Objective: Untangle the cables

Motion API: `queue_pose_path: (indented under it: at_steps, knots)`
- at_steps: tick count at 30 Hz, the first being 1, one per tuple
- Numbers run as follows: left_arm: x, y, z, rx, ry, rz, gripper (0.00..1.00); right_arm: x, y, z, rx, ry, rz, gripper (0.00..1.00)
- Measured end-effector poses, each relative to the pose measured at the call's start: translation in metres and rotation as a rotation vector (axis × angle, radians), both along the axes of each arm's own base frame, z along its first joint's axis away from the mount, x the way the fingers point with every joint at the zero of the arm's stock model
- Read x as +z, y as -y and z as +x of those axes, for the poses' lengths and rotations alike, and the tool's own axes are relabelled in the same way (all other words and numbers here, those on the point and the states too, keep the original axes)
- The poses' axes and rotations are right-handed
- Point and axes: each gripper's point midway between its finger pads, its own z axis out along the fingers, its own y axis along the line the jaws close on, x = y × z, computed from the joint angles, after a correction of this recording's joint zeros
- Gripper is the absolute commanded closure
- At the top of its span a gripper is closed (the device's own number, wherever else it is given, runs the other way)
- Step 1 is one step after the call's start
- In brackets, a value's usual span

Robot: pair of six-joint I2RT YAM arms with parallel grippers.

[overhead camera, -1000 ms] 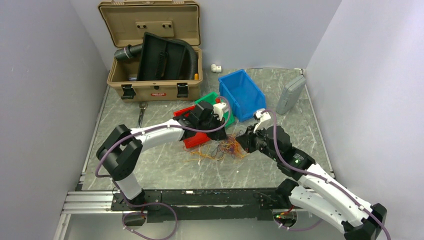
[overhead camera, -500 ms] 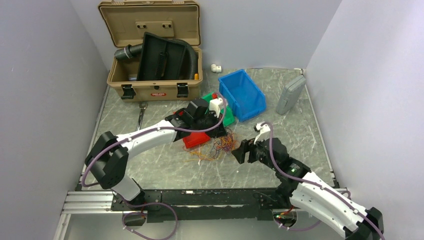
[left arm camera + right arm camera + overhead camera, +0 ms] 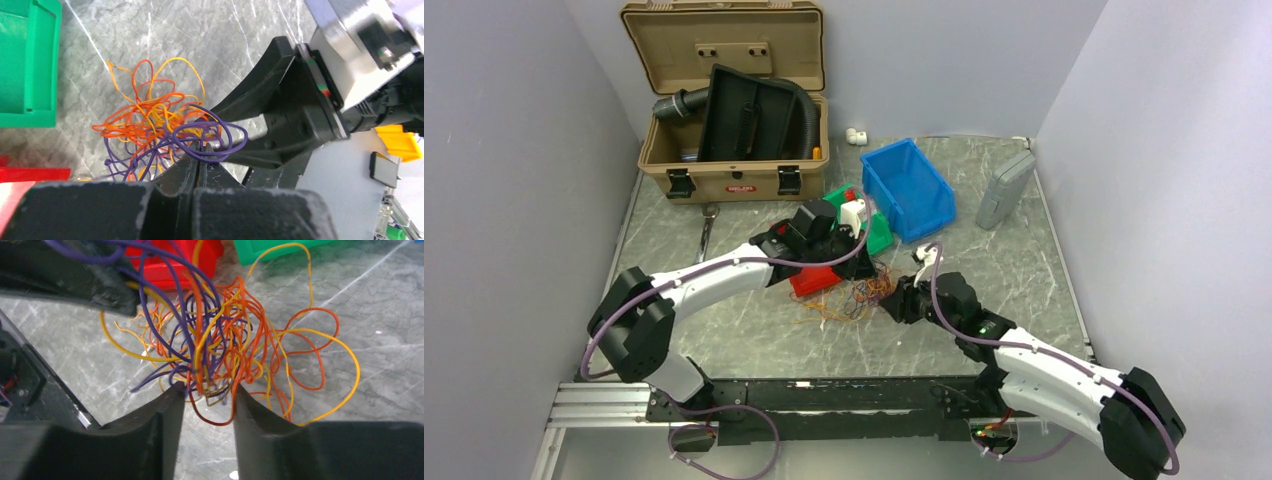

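- The cables [image 3: 230,345] are a loose knot of hair-thin, glossy wires, mostly orange and yellow with several purple loops. They lie on the table between the two sets of jaws.
- The right gripper [image 3: 206,389] has its jaws spread, with matte black, curved fingers [image 3: 160,425] on either side of the knot's near edge. A few orange strands hang in the gap (whether a finger touches them, I cannot tell).
- The left gripper [image 3: 200,150] has its jaws pressed together, pinching a purple loop at their tip. Its fingers are a rough, grainy black.
- The right wrist view shows purple strands rising from the knot up to the left jaws, a climb the left wrist view does not show.
- The left wrist view shows the right fingers reaching in from the right side of the knot, at an angle to the left jaws.
- Only the top view shows both arms meeting over the knot (the wires there are a small blur).
- The table [image 3: 200,40] is smooth, grey and veined like marble.
- Beyond the knot from the right jaws sit a red bin [image 3: 170,265] and a green bin [image 3: 270,250], both hard plastic.
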Motion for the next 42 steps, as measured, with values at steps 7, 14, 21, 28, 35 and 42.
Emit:
queue_pose_path:
  at_steps: [7,14,21,28,35,42]
  knots:
    - [0.007,-0.02,0.001,0.082,-0.015,-0.013,1.0,0.01,0.014,0.018,-0.14,0.019,-0.007,1.0]
    - [0.007,-0.102,0.037,0.379,-0.031,0.011,1.0,0.027,0.062,0.023,-0.41,0.019,-0.006,1.0]
    - [0.005,-0.146,0.031,0.505,-0.018,0.062,0.9,0.025,0.088,0.015,-0.513,-0.022,-0.044,1.0]
    - [0.016,-0.132,0.016,0.399,0.021,0.03,0.02,0.053,0.058,0.01,-0.333,-0.012,-0.028,1.0]
    - [0.023,-0.081,-0.018,0.198,0.044,-0.037,0.01,0.091,0.01,-0.001,-0.075,-0.005,0.062,1.0]
    - [0.01,-0.05,-0.01,0.153,-0.015,-0.097,0.01,0.115,-0.016,-0.02,0.096,0.007,0.173,1.0]
